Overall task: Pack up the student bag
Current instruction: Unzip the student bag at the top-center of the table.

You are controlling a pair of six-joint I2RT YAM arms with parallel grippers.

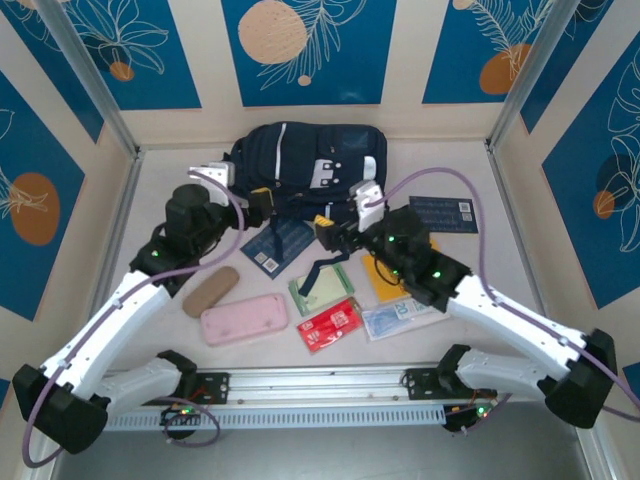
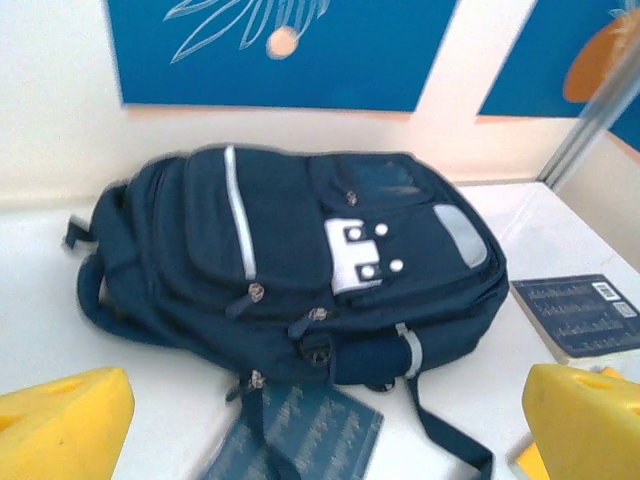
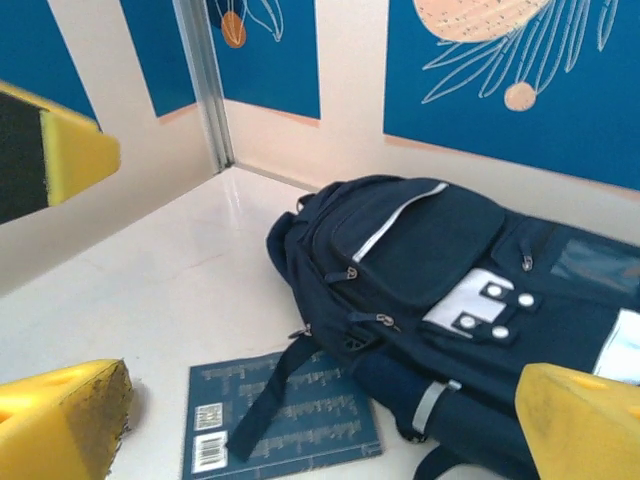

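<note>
Nothing was packed yet. The large navy-blue fabric backpack point(image 1: 300, 160) lay closed at the table's point(image 1: 165, 175) far edge (soft pink rectangular pouch point(image 1: 244, 320) outside) — left end effector point(image 1: 262, 207) and right end effector point(image 1: 330, 235) gaped wide, empty.

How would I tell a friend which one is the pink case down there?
Find the big navy student bag at the back of the table, then come toward the near edge on the left. The pink case lies flat there, between a tan oval pouch and a red packet. It is the only pink thing, long with rounded corners.
</note>
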